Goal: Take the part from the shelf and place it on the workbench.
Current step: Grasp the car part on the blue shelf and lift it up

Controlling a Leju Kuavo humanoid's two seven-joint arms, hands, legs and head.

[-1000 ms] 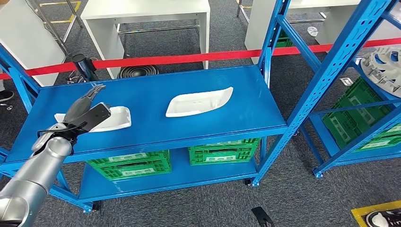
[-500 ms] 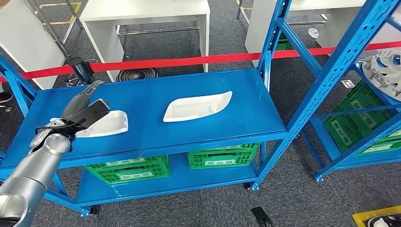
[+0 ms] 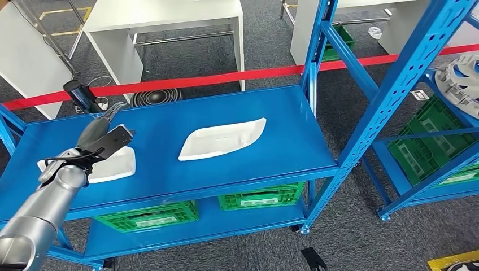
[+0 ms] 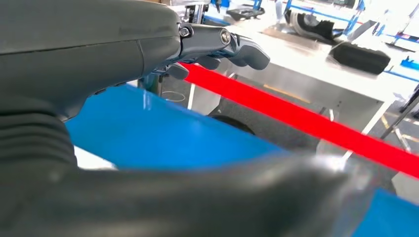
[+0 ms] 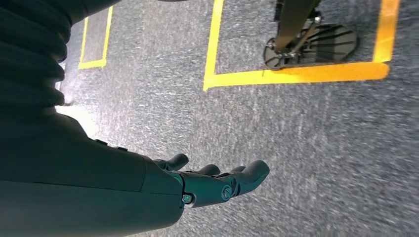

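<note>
Because the white part point(image 3: 93, 165) looks like a thin, smooth moulded shell, I judge it light, fairly stiff and slippery, best taken by its raised rim. It is a shallow, pale tray shape lying on the blue shelf point(image 3: 169, 180) top, near its left end. The left hand point(image 3: 101, 135) hovers over it, fingers extended, holding nothing. The right hand point(image 5: 217, 185) hangs open above the floor.

No readable text; white labels on green crates point(image 3: 257, 199) illegible
</note>
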